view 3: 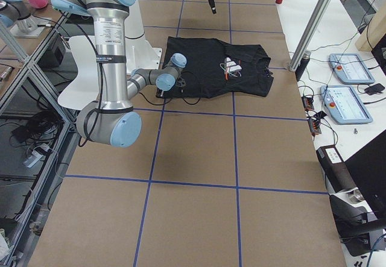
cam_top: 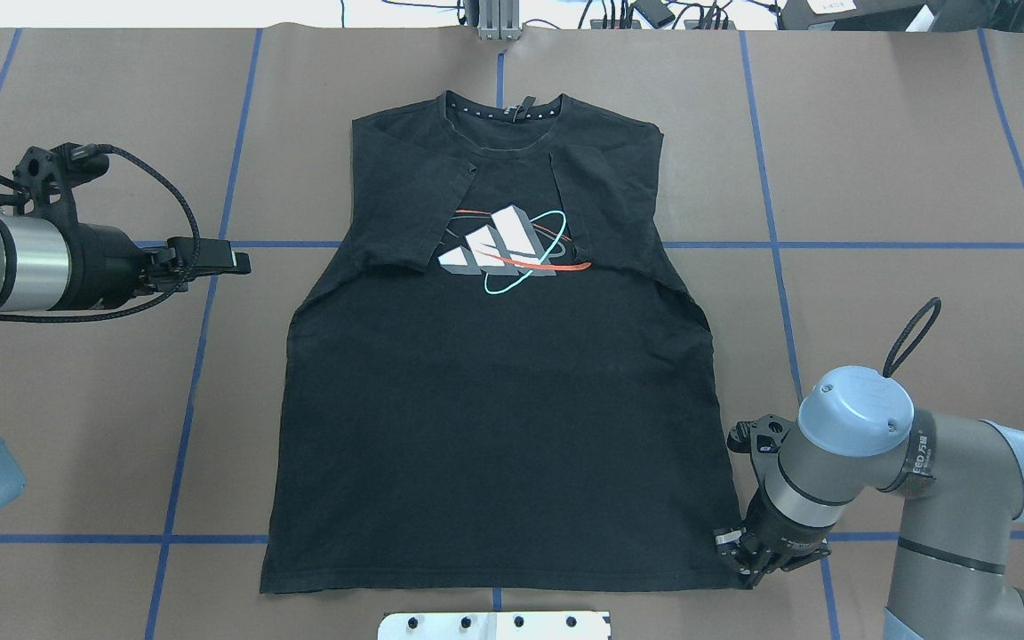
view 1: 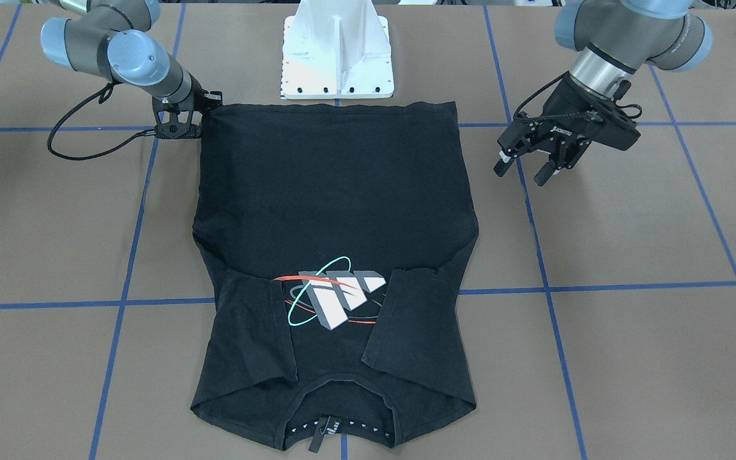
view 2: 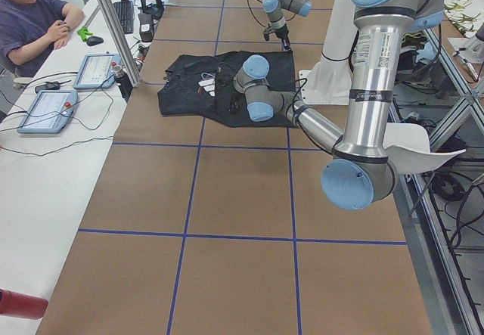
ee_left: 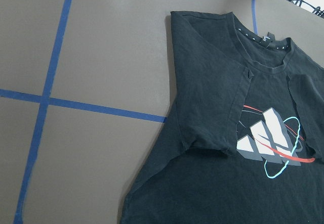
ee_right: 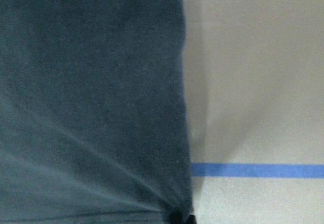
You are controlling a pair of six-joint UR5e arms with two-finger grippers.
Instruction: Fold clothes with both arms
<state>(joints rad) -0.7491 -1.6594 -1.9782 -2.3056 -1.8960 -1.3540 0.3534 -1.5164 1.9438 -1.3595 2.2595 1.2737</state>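
At the right gripper (cam_top: 740, 560), pinching the shirt's (cam_top: 494, 400) hem corner, only sleeves (cam_top: 414, 213) lie folded; left gripper (view 1: 521, 172) gapes, idle.

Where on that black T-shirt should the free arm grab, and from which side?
Probably the hem corner of the T-shirt nearest the open left gripper, approached from the shirt's outer edge. The shirt lies flat, so a corner is the easiest edge to lift. The right gripper seems to pinch the opposite hem corner, so this grip would mirror it.
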